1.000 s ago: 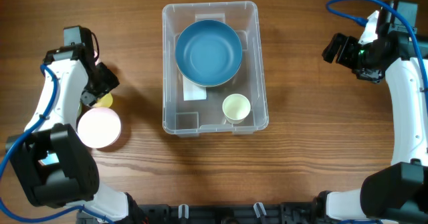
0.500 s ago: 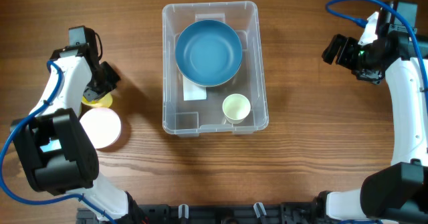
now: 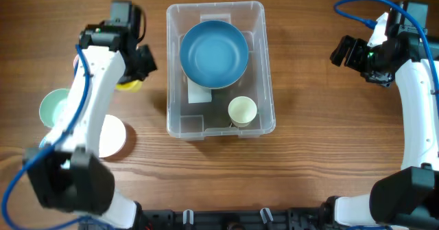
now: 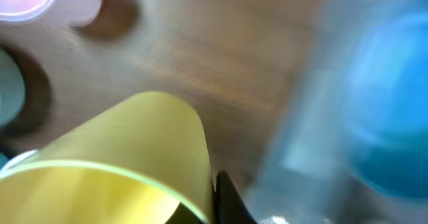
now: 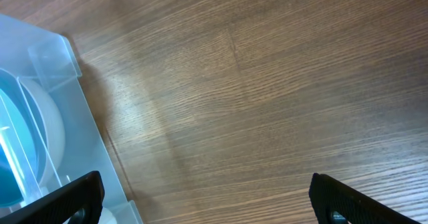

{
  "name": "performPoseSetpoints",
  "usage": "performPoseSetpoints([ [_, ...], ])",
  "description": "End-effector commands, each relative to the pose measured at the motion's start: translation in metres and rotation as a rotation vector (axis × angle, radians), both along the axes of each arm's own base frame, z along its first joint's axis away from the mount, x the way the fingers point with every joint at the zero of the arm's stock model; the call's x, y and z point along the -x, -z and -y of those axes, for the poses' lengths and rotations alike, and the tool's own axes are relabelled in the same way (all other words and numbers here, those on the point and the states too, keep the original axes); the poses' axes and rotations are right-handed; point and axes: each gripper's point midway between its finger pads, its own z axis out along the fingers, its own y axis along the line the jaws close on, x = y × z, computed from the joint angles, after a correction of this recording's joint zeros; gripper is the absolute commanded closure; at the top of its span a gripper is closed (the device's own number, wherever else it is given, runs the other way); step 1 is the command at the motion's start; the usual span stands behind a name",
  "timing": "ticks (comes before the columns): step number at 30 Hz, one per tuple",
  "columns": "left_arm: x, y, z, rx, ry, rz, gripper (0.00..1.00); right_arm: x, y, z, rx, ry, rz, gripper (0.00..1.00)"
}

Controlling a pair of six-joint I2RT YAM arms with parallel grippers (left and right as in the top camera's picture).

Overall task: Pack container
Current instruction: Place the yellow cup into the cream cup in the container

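Overhead view: your left gripper (image 3: pixel 137 69) grips a yellow cup (image 3: pixel 129 86) just beside the central container (image 3: pixel 266 65). Lift it over the wall, then lower it into the free near-left corner, clear of the blue bowl (image 3: pixel 213 53). Your right gripper (image 3: pixel 344 51) hangs open, well apart.

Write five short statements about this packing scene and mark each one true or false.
1. The blue bowl lies inside the container. True.
2. The left hand holds a yellow cup. True.
3. The yellow cup is inside the container. False: it is outside, to the left of the container's wall.
4. The right hand grips a bowl. False: it is open and empty, over bare wood to the right of the container.
5. A small pale cup stands in the container next to the blue bowl. True.
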Motion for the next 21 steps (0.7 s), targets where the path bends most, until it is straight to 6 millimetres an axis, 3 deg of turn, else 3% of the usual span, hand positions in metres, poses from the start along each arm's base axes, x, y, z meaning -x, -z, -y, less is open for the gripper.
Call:
performPoseSetpoints([
  [1, 0.009, -0.080, 0.062, 0.044, 0.186, 0.195, 0.96, 0.001, 0.004, 0.001, 0.007, -0.003, -0.017, 0.00],
  [2, 0.015, -0.085, 0.079, 0.053, 0.232, 0.208, 0.96, 0.002, 0.004, 0.001, 0.007, -0.003, -0.020, 0.01],
  [3, 0.026, -0.085, 0.109, 0.076, 0.312, 0.204, 0.96, 0.002, 0.004, 0.001, 0.008, -0.003, -0.021, 0.00],
  [6, 0.054, -0.073, 0.187, 0.198, 0.461, 0.152, 0.96, 0.002, 0.004, 0.001, 0.007, -0.002, -0.022, 0.00],
  [10, 0.075, -0.058, 0.241, 0.293, 0.465, 0.097, 0.96, 0.003, 0.004, 0.001, 0.006, -0.002, -0.023, 0.01],
  [16, 0.094, -0.019, 0.272, 0.288, 0.499, -0.029, 0.96, 0.003, 0.005, 0.001, 0.006, -0.002, -0.026, 0.00],
  [21, 0.097, -0.001, 0.278, 0.278, 0.503, -0.080, 0.96, 0.003, 0.005, 0.001, 0.005, -0.003, -0.026, 0.00],
])
